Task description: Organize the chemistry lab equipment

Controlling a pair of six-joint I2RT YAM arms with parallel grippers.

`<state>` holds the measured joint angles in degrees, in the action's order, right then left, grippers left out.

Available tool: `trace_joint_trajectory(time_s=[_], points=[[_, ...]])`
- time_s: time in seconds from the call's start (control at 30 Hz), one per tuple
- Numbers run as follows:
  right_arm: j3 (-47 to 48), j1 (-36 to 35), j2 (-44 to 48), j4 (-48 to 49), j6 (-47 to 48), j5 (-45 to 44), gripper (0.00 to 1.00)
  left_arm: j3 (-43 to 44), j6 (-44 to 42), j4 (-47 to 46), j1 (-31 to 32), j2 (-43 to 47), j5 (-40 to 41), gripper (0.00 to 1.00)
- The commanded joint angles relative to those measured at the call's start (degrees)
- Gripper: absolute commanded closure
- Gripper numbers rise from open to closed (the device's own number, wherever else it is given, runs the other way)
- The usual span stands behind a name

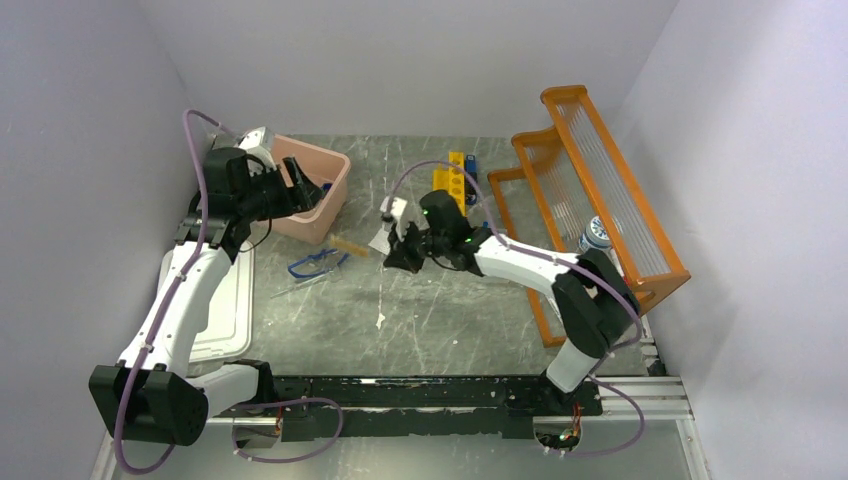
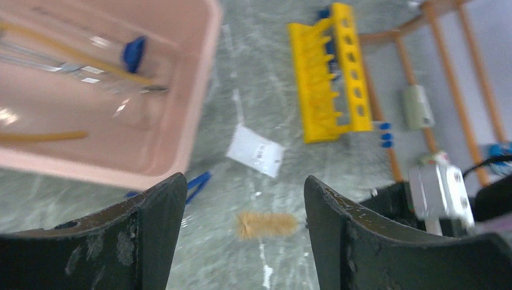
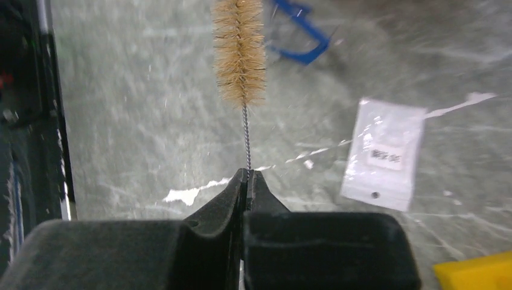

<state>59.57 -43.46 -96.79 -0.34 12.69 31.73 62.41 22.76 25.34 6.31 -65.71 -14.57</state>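
Grey marbled tabletop [image 1: 440,330], centre: wire tube brush [image 3: 240,54], stem clamped in right pincer [image 3: 246,176], bristles clear, apparently gripped for carrying to pink tub [image 2: 202,90], far-left corner. Left pincer [image 2: 244,193] apart, empty, beside tub.

White left arm [image 1: 185,290] reaches forward, black left claw [image 2: 244,187] spread wide. White right arm [image 1: 520,262] stretches inward, black right claw [image 3: 246,175] pinched tight on a tan-bristled wire tube brush [image 3: 240,54].
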Motion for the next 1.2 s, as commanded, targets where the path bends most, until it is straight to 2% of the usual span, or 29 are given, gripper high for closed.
trace_joint_trajectory(time_s=[0.0, 0.2, 0.37, 0.53, 0.67, 0.73, 0.83, 0.97, 1.17], points=[[-2.86, 3.61, 4.93, 14.57, -11.66, 2.11, 1.00, 1.37, 1.83, -9.47, 0.55, 0.18, -16.33, 0.23], [-4.51, 8.24, 7.96, 28.96, -27.48, 0.14, 1.00, 1.74, 3.00, -15.54, 0.55, -1.12, -25.50, 0.22], [-0.58, 9.83, 6.68, 34.78, -36.85, 0.19, 1.00, -2.51, 9.10, -26.89, 1.74, -2.07, -31.63, 0.22], [4.14, 9.84, 3.84, 39.16, -44.21, 0.66, 1.00, -4.50, 14.96, -36.60, 5.26, -5.03, -30.07, 0.23], [5.83, 9.95, 2.46, 42.71, -47.98, 2.06, 1.00, -5.57, 21.39, -41.83, 7.22, -7.48, -24.63, 0.32], [6.92, 9.91, 1.55, 42.25, -48.94, 2.67, 1.00, -7.04, 25.62, -47.85, 7.85, -8.68, -24.01, 0.37], [7.30, 9.89, 0.52, 43.61, -49.97, 3.79, 1.00, -8.40, 29.90, -55.28, 8.72, -10.72, -24.46, 0.37], [8.04, 9.90, -0.67, 43.82, -50.32, 4.16, 1.00, -8.44, 30.27, -58.53, 9.33, -12.40, -24.02, 0.38], [9.18, 10.04, -2.22, 43.81, -49.76, 5.27, 1.00, -7.19, 26.29, -56.30, 9.34, -12.55, -20.22, 0.46]])
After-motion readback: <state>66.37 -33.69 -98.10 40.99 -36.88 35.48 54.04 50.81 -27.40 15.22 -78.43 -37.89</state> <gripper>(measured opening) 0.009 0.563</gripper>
